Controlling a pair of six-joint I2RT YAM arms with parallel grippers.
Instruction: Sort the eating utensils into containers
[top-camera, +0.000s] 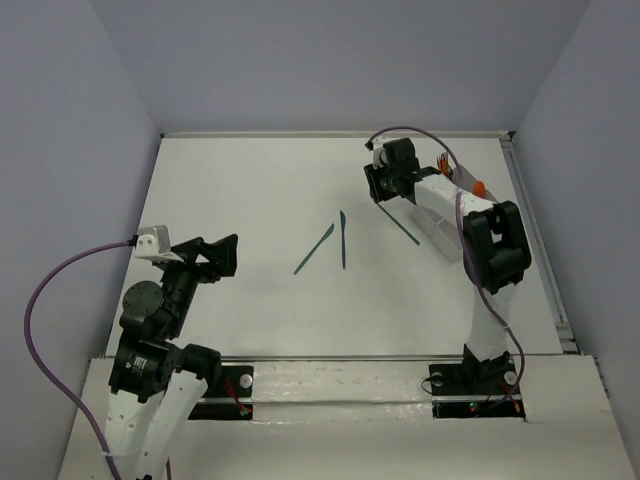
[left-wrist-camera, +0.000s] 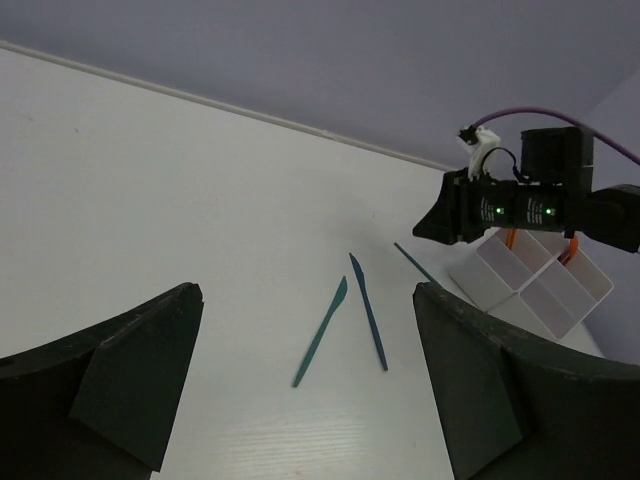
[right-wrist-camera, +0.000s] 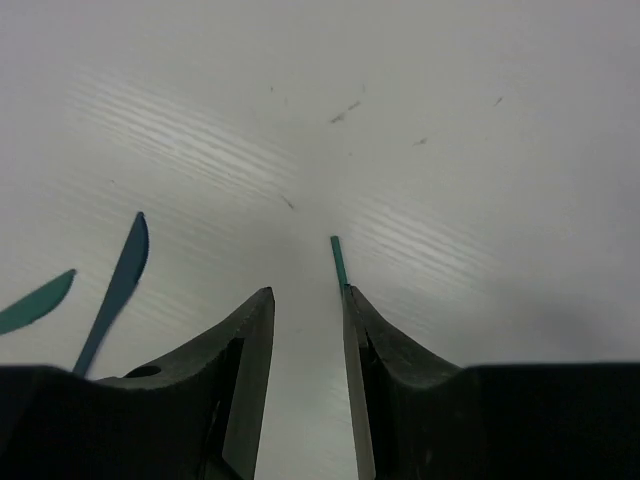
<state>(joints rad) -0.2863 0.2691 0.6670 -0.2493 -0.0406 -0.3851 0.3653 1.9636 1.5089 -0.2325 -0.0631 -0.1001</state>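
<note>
**Sorting table, mid-task.** I have the right gripper down low just beside the white tray. Its jaws stand a little apart and are clamped on nothing. A dark teal utensil lies flat on the table, reaching out from the tray's side. Its slim handle runs along the inner face of one finger and pokes out past the tips; the wrist view won't tell me whether it touches the finger or only lies close.

Orange utensils stick up out of the tray, though I can't make out which compartments hold them, and the right arm hides part of the tray from above.

Two more teal pieces lie side by side, well apart from the tray and beyond the piece at the gripper. One is a knife; the other is a second piece whose head I can't identify. The left gripper hangs farther from the tray than either, spread wide and empty.

My read is that the step in hand is the pick of the teal piece nearest the tray, with three teal pieces left to sort. The handle sits off-centre against one finger, so the next move calls for a close squarely across it — then a lift and a short carry to the tray. The plastic is thin and flat on the table, and I expect it could pivot or slip out as the jaws meet.
</note>
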